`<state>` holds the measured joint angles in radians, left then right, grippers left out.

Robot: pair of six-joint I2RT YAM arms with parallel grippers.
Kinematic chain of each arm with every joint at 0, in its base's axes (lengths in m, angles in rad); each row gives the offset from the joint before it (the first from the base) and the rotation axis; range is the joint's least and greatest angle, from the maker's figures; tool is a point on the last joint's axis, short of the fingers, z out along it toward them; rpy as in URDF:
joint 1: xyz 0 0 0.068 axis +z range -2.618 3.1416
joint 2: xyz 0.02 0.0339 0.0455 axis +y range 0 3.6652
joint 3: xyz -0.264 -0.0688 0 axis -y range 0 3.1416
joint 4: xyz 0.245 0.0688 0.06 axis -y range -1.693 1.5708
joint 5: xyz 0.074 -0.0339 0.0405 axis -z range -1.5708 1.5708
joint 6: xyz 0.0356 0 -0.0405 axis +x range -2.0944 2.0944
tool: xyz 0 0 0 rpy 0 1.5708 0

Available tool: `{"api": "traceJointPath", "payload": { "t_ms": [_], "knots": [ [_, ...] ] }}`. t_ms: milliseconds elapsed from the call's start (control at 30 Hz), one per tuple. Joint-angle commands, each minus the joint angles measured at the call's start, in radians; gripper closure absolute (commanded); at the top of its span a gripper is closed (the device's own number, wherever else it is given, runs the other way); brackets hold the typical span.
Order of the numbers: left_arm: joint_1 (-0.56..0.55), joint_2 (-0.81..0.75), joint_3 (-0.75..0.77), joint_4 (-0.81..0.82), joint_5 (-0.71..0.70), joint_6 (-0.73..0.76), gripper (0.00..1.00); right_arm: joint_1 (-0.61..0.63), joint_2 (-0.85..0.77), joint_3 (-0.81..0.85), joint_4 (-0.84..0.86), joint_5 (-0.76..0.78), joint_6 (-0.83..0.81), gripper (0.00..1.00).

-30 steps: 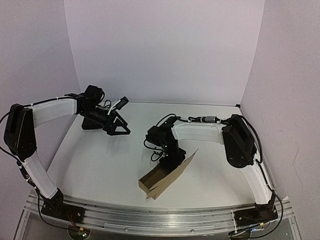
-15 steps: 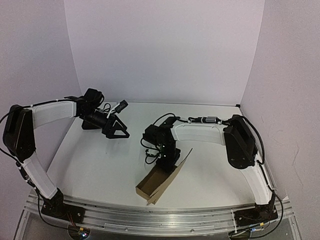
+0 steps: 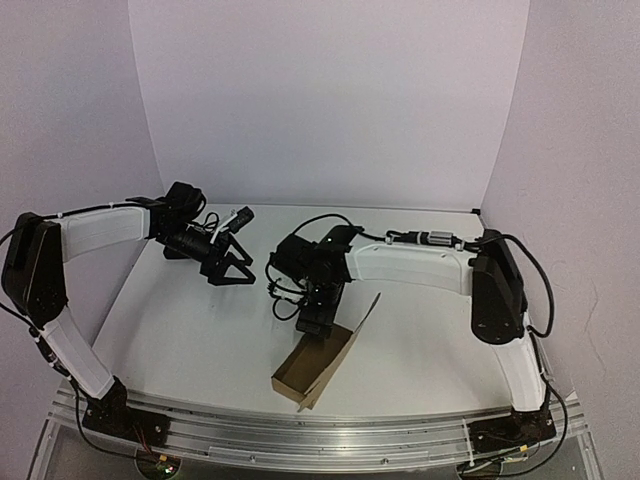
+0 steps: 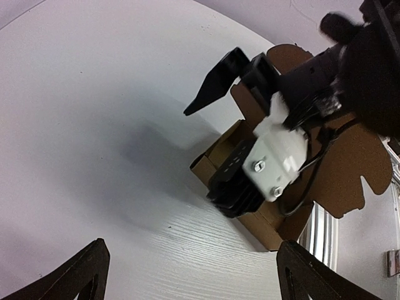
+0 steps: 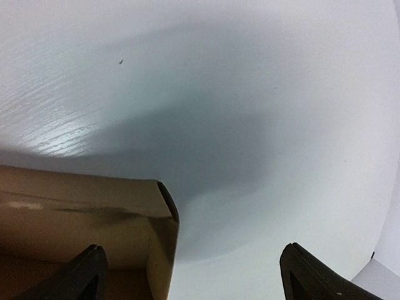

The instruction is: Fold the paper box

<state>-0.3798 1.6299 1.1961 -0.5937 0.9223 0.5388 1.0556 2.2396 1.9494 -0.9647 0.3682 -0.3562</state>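
Note:
The paper box is brown cardboard, lying open-topped near the table's front middle, with its lid flap standing up on the right side. My right gripper hangs open just over the box's far end; in the right wrist view a box corner lies under the jaws beside the left finger, with nothing gripped. My left gripper is open over bare table at the back left, apart from the box. Its wrist view looks at the box and the right gripper's fingers.
The white table is walled in by pale panels on three sides. A metal rail runs along the front edge just before the box. The right arm's white forearm reaches across the back of the table.
My right gripper has opened and let go of the box, drawing back and left. The box still has its flap standing up. My left gripper has shifted slightly toward the box.

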Motion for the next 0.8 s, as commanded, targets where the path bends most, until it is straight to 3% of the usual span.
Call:
{"api": "traceJointPath", "payload": {
  "t_ms": [0,133,233,367,433,567,767],
  "knots": [
    [-0.001,-0.035,0.005,0.024,0.022,0.038,0.04,0.002,-0.229,-0.043,0.146,0.006,0.016,0.02],
    [-0.001,-0.031,0.002,0.044,0.023,0.034,0.05,0.002,-0.317,-0.054,0.172,0.024,0.199,0.02],
    [-0.001,-0.041,-0.018,0.074,0.004,0.015,0.05,0.001,-0.402,-0.132,0.138,0.124,0.615,0.02],
    [-0.001,-0.056,-0.046,0.097,-0.022,0.002,0.05,0.001,-0.546,-0.281,-0.015,0.120,1.182,0.04],
    [-0.001,-0.057,-0.057,0.106,-0.019,-0.003,0.06,0.006,-0.591,-0.349,-0.102,0.083,1.370,0.08],
    [-0.001,-0.055,-0.080,0.142,0.005,-0.027,0.06,0.051,-0.610,-0.422,-0.115,0.016,1.485,0.08],
    [-0.002,-0.069,-0.095,0.158,0.009,-0.029,0.06,0.067,-0.559,-0.413,-0.064,-0.053,1.491,0.13]
  ]
}}
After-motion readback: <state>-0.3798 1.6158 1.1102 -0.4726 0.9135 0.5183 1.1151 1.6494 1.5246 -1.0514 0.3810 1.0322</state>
